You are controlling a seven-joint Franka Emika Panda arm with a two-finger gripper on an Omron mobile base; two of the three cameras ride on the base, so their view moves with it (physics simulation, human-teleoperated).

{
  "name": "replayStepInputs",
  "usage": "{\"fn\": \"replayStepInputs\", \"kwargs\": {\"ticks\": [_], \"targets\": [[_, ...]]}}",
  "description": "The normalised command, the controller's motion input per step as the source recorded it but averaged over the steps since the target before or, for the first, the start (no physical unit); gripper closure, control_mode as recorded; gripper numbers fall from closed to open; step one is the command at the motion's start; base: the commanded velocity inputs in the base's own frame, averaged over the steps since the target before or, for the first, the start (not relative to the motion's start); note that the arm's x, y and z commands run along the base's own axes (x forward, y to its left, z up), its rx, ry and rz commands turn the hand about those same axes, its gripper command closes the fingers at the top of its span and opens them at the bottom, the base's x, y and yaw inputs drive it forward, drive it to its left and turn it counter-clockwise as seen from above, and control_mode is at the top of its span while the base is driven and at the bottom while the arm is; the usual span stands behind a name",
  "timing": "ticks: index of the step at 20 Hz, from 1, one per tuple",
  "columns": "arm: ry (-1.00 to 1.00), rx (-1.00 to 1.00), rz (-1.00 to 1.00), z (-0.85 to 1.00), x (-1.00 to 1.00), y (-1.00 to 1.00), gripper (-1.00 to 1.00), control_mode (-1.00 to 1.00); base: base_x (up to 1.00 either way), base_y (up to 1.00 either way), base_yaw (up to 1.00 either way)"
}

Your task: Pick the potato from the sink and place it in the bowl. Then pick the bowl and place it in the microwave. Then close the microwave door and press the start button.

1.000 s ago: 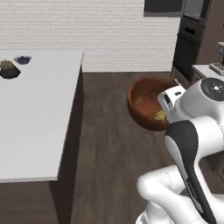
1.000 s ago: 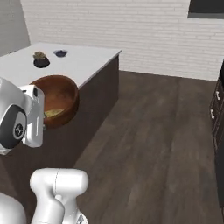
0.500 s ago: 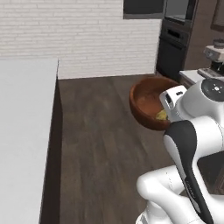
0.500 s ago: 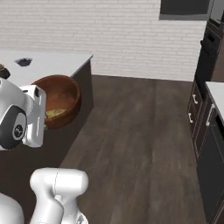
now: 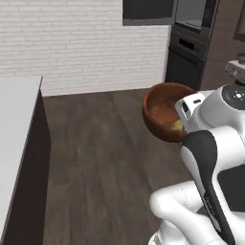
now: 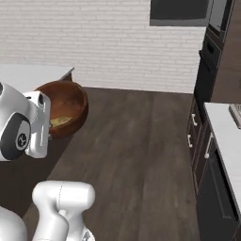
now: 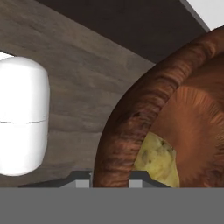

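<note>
Base has swung right since 1 s ago, oven wall now ahead; gripper (image 7: 109,177) clamps bowl (image 5: 162,112) rim w/ potato (image 5: 177,126) inside; microwave next.

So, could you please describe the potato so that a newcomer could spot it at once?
Find the robot's white arm, then the reddish-brown bowl carried at its end above the wooden floor. The potato is the small lumpy yellowish-tan piece inside, the only pale thing against the brown wood.
</note>
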Motion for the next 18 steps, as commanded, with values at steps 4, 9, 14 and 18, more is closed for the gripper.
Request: {"fn": "replayStepInputs", "kwargs": {"ticks": [4,9,14,18], "targets": [[0.0,0.0,0.0,0.0,0.0,0.0,1.0,1.0,1.0,-0.16,-0.25],[0.0,0.0,0.0,0.0,0.0,0.0,1.0,1.0,1.0,0.0,-0.31],[0.0,0.0,0.0,0.0,0.0,0.0,1.0,1.0,1.0,0.04,-0.32],[0.0,0.0,0.0,0.0,0.0,0.0,1.0,1.0,1.0,0.02,-0.44]]}}
